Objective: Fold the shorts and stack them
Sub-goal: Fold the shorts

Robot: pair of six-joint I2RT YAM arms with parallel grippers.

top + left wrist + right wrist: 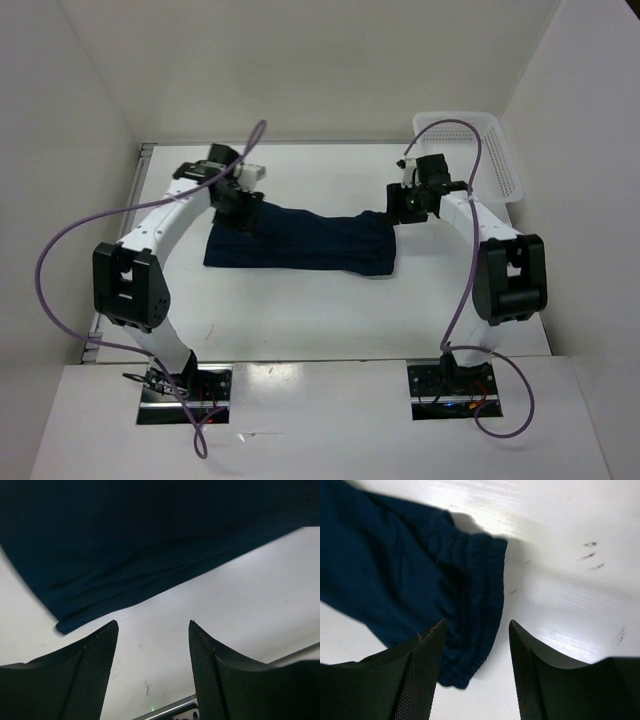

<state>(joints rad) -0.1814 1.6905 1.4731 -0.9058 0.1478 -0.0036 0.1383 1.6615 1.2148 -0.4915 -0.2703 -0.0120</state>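
Figure: we show the shorts [300, 240] lying as 1 long band mid-table, with the left gripper [238, 203] at their 9 o'clock end and the right gripper [405, 205] at 3 o'clock. Both jaws gape, holding nothing. We judge a fold pending: each gripper must close on its edge. The table [300, 330] and walls [300, 60] are white; the basket [470, 150] sits at 1 o'clock.

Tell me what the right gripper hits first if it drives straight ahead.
The right gripper likely meets the gathered waistband of the shorts first, between its open fingers; bare table lies beside it. Depth is unclear.
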